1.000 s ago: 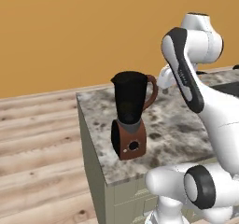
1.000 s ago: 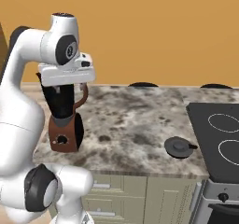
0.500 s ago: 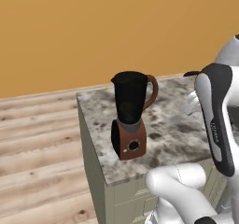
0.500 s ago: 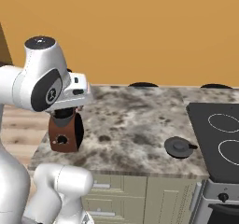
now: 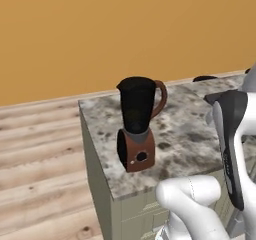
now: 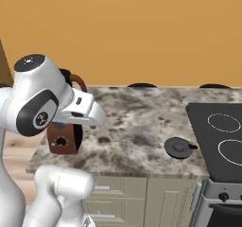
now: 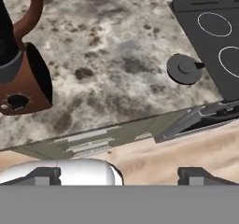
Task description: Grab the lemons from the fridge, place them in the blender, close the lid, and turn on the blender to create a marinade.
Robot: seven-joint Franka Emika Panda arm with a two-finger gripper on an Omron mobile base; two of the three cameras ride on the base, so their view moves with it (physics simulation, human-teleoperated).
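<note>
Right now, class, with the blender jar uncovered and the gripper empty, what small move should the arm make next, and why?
Probably swing the open gripper toward the lid and descend over its centre knob. The lid lies flat on the counter between the blender and the stove, apart from both, and the jar's top stands open. Whether the lemons are already inside cannot be seen.
</note>
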